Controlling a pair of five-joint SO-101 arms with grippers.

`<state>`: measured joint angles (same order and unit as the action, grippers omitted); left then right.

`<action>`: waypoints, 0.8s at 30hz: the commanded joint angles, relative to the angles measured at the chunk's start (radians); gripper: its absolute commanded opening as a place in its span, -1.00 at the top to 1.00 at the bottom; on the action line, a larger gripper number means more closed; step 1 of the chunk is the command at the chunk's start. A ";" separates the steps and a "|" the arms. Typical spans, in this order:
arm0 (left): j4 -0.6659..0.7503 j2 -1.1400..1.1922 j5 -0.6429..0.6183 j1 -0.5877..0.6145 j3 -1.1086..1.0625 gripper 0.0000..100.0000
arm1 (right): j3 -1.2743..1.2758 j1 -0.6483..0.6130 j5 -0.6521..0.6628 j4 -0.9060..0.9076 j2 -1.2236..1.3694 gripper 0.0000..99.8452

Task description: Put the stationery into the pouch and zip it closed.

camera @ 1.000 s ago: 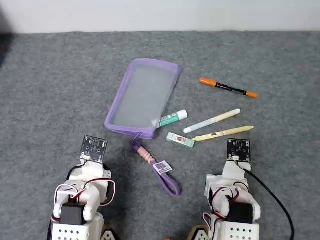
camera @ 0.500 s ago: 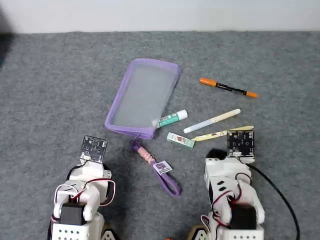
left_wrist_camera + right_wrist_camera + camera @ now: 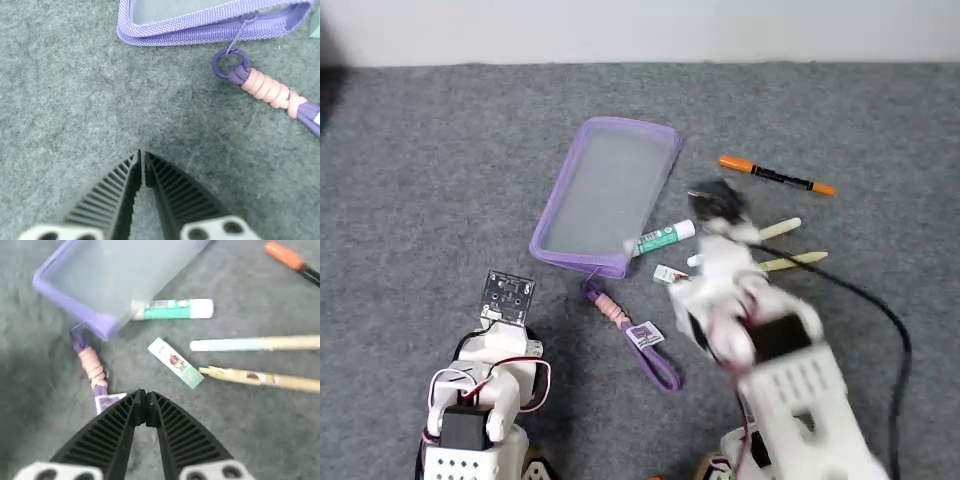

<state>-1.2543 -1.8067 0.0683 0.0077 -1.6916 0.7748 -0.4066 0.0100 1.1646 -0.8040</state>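
Figure: state of the packing task. The purple pouch point(image 3: 605, 195) lay flat on the grey mat point(image 3: 410, 160), out beyond both arm bases. Its beaded strap point(image 3: 618, 314) trailed from the zip pull point(image 3: 244, 21) at the near end, and how far the zip stood open could not be told. Nothing was plainly inside. The glue stick point(image 3: 665, 237) touched the pouch's near corner and the eraser point(image 3: 175, 362) lay just beside it. The pale blue pen point(image 3: 255, 344) and the yellow pen point(image 3: 260, 378) lay side by side, and the orange marker point(image 3: 775, 176) lay well apart, farther out. The right gripper point(image 3: 145, 397) hung above the mat near the strap and eraser, jaws closed on nothing. The left gripper point(image 3: 142, 156), likewise closed and empty, sat over bare mat short of the pouch. By this evidence the task was at its start: five items to load, then the zip.
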 commanded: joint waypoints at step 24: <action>-0.003 -0.011 -0.005 -0.005 0.008 0.97 | -0.631 -0.303 0.172 0.027 1.012 0.73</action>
<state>-1.2543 -1.8067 0.0683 0.0077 -1.6916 0.1964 -0.6951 0.1818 1.1937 0.1933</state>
